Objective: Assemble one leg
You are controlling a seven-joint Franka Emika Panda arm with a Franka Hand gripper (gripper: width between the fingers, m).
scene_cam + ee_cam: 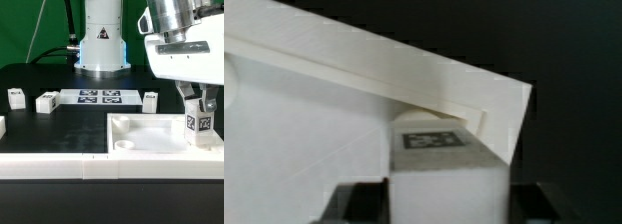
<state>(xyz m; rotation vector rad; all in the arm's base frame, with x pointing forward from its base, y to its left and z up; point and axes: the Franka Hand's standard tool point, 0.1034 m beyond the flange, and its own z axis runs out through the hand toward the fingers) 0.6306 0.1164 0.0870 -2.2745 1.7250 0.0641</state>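
at the tray corner on the exterior view's right, the gripper clamps the tagged leg upright.

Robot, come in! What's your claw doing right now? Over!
Claw shut on the leg. Leg upright by a corner of the white tray piece; touching it or not, cannot tell. Nothing seen in the way. Over.

Count, exterior view.

Legs: 4. The first leg and second leg are to the exterior view's left of the marker board. The third leg is near its right. The fourth leg is farther right, clamped in the gripper.

White tray-like piece: 1.
Marker board: 1.
Gripper: 1.
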